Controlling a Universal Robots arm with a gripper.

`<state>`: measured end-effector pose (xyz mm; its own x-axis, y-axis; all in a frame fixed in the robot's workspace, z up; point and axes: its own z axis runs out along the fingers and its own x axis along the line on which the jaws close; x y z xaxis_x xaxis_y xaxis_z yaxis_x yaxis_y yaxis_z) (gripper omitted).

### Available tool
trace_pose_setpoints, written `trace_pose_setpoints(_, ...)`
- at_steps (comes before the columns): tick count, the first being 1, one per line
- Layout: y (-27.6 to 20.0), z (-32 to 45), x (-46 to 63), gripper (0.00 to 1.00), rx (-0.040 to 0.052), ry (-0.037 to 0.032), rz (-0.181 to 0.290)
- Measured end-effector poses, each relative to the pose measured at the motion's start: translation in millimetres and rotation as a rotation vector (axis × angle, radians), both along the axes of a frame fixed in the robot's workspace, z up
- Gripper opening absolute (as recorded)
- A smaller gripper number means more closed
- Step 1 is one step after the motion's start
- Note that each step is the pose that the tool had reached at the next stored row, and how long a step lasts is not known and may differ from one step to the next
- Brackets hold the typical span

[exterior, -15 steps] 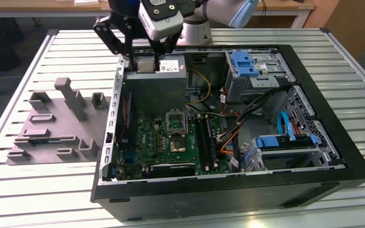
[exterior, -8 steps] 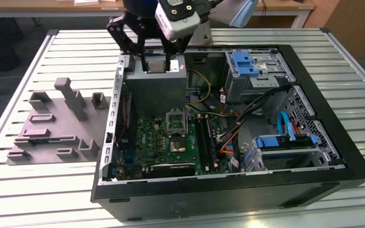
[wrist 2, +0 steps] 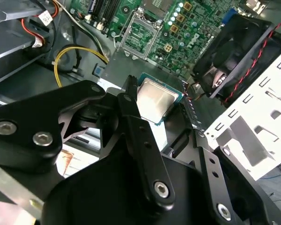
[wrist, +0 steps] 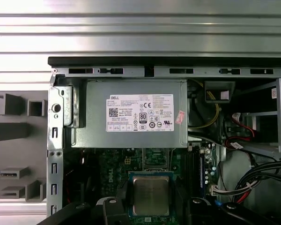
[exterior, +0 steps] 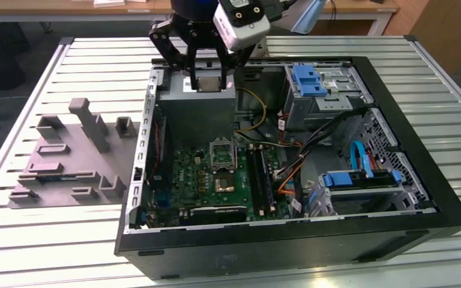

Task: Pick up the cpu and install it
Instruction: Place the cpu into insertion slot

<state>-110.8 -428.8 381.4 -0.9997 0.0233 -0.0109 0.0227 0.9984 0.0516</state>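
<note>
The black, angular metal gripper (exterior: 207, 78) gripped the cpu (wrist: 151, 195) between its jaws, a flat square chip with a brushed silvery top and thin green rim, above the grey sheet-metal power supply (wrist: 136, 115) at the far end of the open black computer case (exterior: 295, 246).

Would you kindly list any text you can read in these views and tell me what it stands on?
White label on the grey power supply: logo, symbols and fine print, too small to quote.
Pink sticker beside it: unreadable.
Top of the cpu: no legible marking.
</note>
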Motion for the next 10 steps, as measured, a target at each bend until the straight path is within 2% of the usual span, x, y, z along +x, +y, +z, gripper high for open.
trace_pose_setpoints(10,0.1,-0.2,0.9,0.47,0.0,0.0,0.0)
